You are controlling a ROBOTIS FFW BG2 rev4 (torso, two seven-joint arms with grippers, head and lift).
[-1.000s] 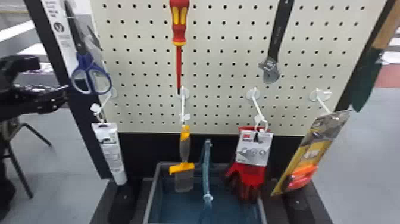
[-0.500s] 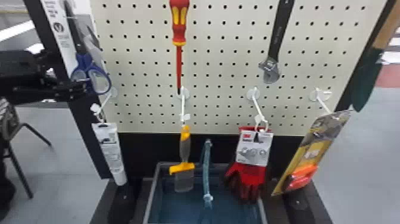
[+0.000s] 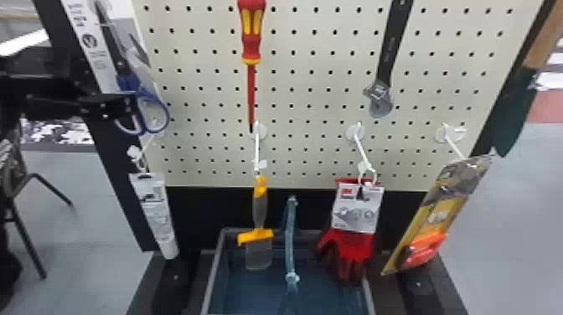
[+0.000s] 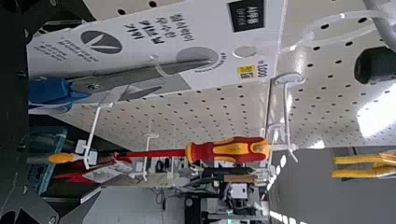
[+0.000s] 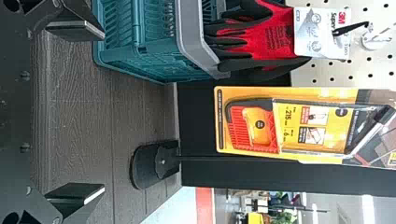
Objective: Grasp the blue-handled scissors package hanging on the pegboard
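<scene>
Blue handles (image 4: 46, 91) on scissors package (image 4: 154, 51): probably light; stiff at handles, bendy and slick at card. Best pinched across handles, square to card. Hangs at pegboard's (image 3: 310, 125) left edge. Left gripper (image 4: 97, 105): just before same pegboard edge, fingers apart, handles lined up between, unclamped.

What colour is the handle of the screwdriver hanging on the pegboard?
Red with yellow grip panels; the screwdriver handle shows best in the left wrist view.
</scene>
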